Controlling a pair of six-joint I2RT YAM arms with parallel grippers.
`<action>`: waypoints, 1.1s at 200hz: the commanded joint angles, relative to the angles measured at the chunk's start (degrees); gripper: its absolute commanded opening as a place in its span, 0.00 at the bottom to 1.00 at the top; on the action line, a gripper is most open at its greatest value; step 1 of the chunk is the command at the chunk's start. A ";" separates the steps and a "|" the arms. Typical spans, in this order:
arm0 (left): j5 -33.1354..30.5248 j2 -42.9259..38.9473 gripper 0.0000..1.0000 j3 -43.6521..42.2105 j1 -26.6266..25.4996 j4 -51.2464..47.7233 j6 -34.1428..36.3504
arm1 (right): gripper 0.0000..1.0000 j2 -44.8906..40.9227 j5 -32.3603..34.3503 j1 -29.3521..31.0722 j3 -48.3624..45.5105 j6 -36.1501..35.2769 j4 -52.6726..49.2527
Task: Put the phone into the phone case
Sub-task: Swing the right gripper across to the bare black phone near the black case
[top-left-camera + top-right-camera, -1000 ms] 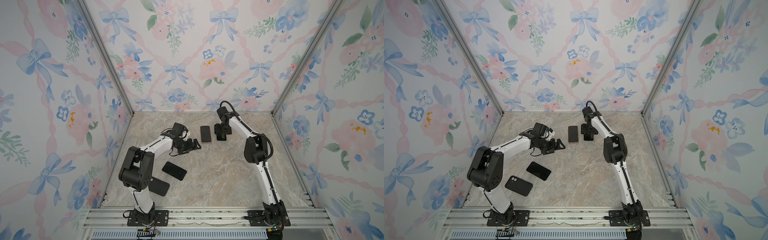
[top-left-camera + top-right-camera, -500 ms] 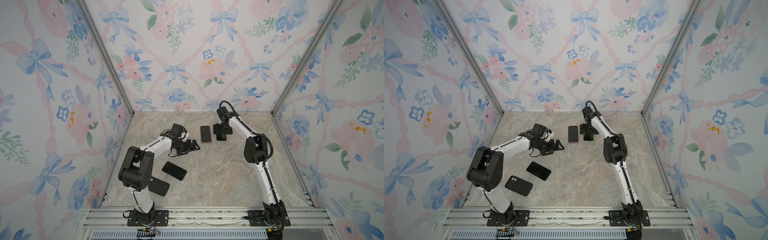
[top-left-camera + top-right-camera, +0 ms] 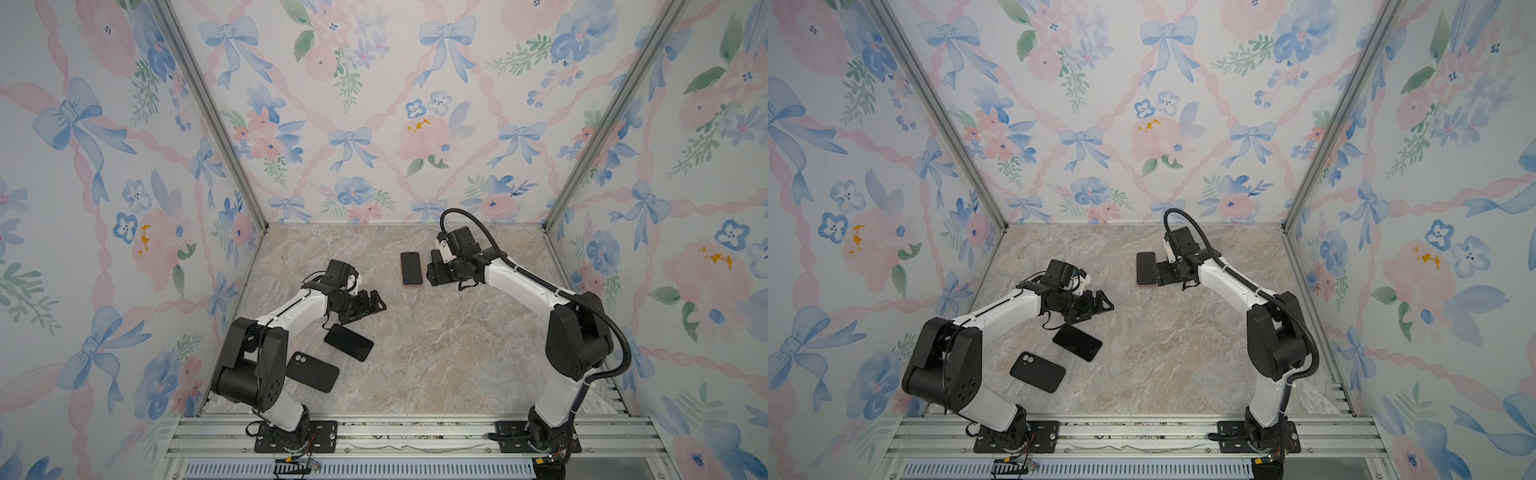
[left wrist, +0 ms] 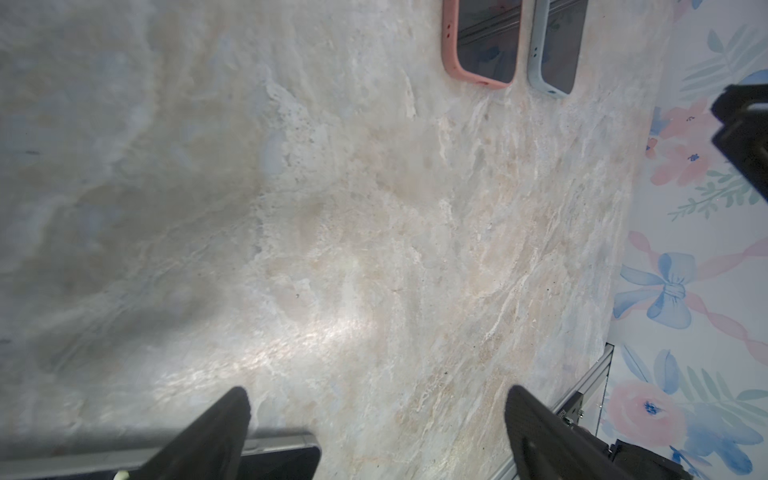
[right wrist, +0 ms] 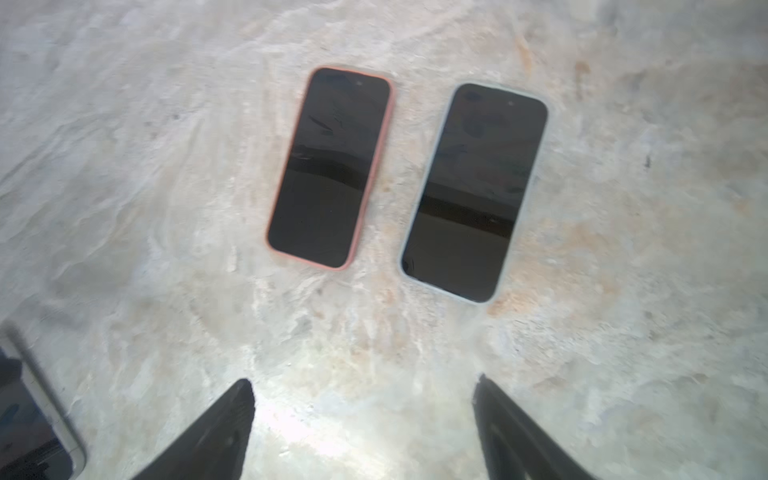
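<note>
Left wrist view shows the left gripper [image 4: 378,390] with its jaws spread wide and nothing between them; set against a second ago, this arm has shifted a little toward the front left. The real change is on the right, where the right gripper [image 5: 363,380] has spread its jaws wider while its arm has risen and moved sideways, and only bare table [image 5: 166,208] shows between its fingertips; I judge from this that the pale-cased phone [image 5: 473,193] has been let go and lies finished, flat and screen up, just beside the pink-cased phone [image 5: 330,168], so one pairing remains. In both top views, going from the left, the black case [image 3: 311,372] lies close by the left arm's shoulder with its camera cut-out showing; the black phone [image 3: 348,342] lies flat and uncased just beside it, with a gap, between one and two o'clock of it. The left gripper hovers past that phone, so the phone sits at seven o'clock of the jaws, near but not between them; the pink-cased phone lies well apart, between one and two o'clock of those jaws. The right gripper hangs at three o'clock of it, hiding the pale-cased phone from above; in the right wrist view that phone lies ahead of the parted jaws, clear of both fingertips.
</note>
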 commanded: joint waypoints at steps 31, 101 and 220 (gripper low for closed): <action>-2.14 -6.18 0.95 -7.44 5.03 -1.01 -1.74 | 0.85 -2.60 -1.90 12.65 -12.39 -4.16 13.72; -4.10 -13.75 0.95 -14.28 17.38 -0.99 -4.20 | 0.86 6.15 -3.62 29.11 -9.72 -4.33 21.82; -5.01 -11.94 0.94 -15.73 24.05 -0.98 -7.28 | 0.94 18.00 -3.96 32.51 1.13 -6.90 16.31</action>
